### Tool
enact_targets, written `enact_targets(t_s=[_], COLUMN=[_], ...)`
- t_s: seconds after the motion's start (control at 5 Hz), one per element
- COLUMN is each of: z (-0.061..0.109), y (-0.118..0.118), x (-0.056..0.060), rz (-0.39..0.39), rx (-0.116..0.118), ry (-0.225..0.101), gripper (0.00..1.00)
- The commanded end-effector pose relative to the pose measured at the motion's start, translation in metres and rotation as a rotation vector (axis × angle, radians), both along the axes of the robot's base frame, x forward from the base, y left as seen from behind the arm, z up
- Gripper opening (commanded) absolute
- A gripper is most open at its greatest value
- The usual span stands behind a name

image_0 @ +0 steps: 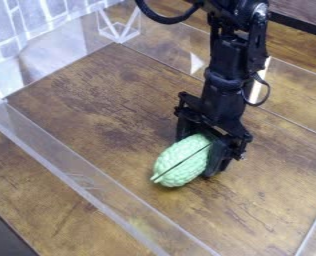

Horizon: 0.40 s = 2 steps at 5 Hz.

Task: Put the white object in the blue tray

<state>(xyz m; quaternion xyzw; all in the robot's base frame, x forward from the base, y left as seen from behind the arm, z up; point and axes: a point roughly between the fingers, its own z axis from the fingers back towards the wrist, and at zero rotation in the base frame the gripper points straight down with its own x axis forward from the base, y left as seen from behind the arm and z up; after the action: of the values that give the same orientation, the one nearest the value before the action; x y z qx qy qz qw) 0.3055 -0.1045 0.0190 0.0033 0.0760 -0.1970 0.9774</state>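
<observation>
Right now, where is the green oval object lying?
In the camera view, the green oval object lies on the wooden table, a little right of centre, directly at the tips of the downward-pointing hand.

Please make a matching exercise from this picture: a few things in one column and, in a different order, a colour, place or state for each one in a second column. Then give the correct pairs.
Things:
1. gripper
2. green object
3. table
4. clear wall

Descriptions:
A. brown wood with visible grain
B. see-through, running along the near edge of the table
C. black, pointing down, shut on the upper end of an object
D. pale green, oval, lying on the wood with a dark line along it

Pairs: 1-C, 2-D, 3-A, 4-B
</observation>
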Motion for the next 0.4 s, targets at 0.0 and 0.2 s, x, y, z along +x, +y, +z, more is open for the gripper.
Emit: enact_targets(t_s=[0.0,0.2], z=[-0.0013,-0.0012], y=[-0.0028,-0.0040], x=[-0.0046,-0.0060], rz=[-0.039,-0.053], rx=[0.008,0.011], ry=[0.027,0.041], gripper=[0.00,0.00])
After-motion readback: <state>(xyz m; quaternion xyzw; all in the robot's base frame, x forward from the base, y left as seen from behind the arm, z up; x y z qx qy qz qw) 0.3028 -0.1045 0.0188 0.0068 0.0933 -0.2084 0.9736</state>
